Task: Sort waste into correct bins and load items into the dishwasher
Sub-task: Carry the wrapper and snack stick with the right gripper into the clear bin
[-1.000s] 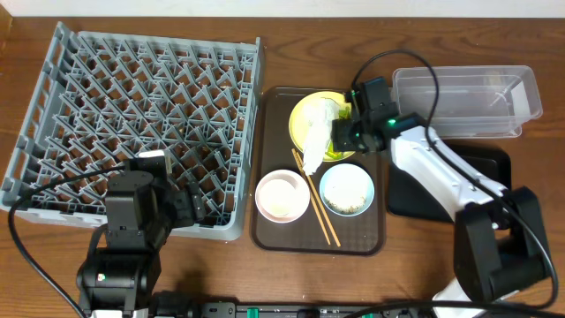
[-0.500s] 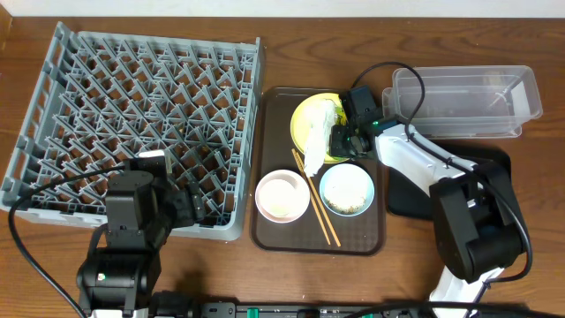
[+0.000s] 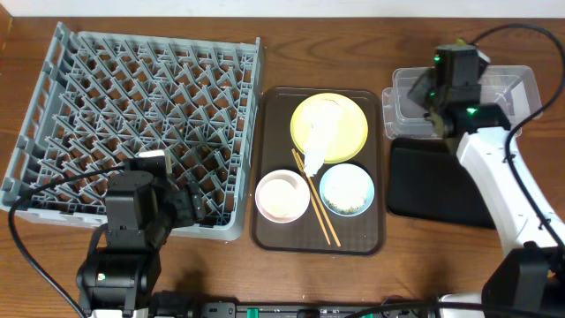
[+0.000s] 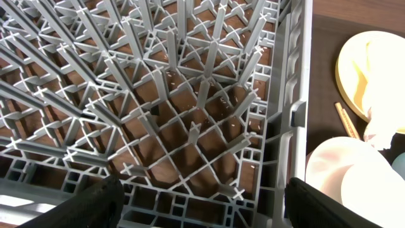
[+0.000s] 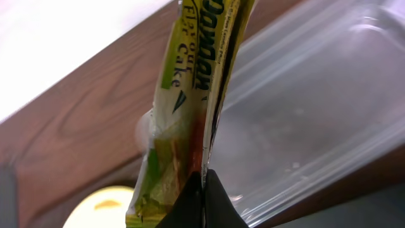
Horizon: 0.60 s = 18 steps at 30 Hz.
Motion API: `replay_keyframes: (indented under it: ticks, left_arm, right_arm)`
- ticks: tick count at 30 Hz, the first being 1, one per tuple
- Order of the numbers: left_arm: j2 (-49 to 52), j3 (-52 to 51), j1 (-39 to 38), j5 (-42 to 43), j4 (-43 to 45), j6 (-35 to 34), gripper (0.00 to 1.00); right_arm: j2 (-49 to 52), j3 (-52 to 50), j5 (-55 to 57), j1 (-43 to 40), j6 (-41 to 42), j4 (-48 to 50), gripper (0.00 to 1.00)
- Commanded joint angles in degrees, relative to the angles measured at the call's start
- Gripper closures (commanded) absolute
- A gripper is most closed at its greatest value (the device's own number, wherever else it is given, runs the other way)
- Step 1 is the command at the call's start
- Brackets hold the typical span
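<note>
Green-yellow packet (image 5: 190, 95) clamped between the 2 fingers of the right gripper (image 5: 204, 196), held over the clear tub (image 5: 316, 107); left gripper (image 4: 209, 206), fingers apart, above the dish rack (image 4: 190, 95).

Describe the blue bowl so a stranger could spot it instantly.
Right of the big grey rack lies a brown tray. The blue bowl sits in its front right corner, before the yellow plate. Unlike the pink bowl across the chopsticks, it is pale blue with whitish crumbs inside.

Brown serving tray (image 3: 275, 115) rests on wooden table (image 3: 353, 283).
</note>
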Motion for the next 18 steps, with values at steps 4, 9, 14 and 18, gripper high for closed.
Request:
replay_keyframes:
  ticks: [4,9,14,18]
  left_arm:
    - [0.07,1.2,0.07,-0.13,0.07,-0.26,0.16]
    - [0.07,1.2,0.07,-0.13,0.07,-0.28,0.16]
    - [0.09,1.18,0.07,-0.13,-0.24,-0.28,0.16]
    - [0.11,1.18,0.07,-0.13,-0.24,-0.28,0.16]
  right_arm:
    - [2.14,0.04,-2.69,-4.5,4.13,5.75,0.32]
    - [1.33,0.04,-15.8,-0.55,-6.01,11.43,0.31]
    - [2.32,0.04,-16.98,8.48,-11.5,9.03,0.31]
    - [6.99,0.04,-11.67,17.35,-11.26,5.27,0.33]
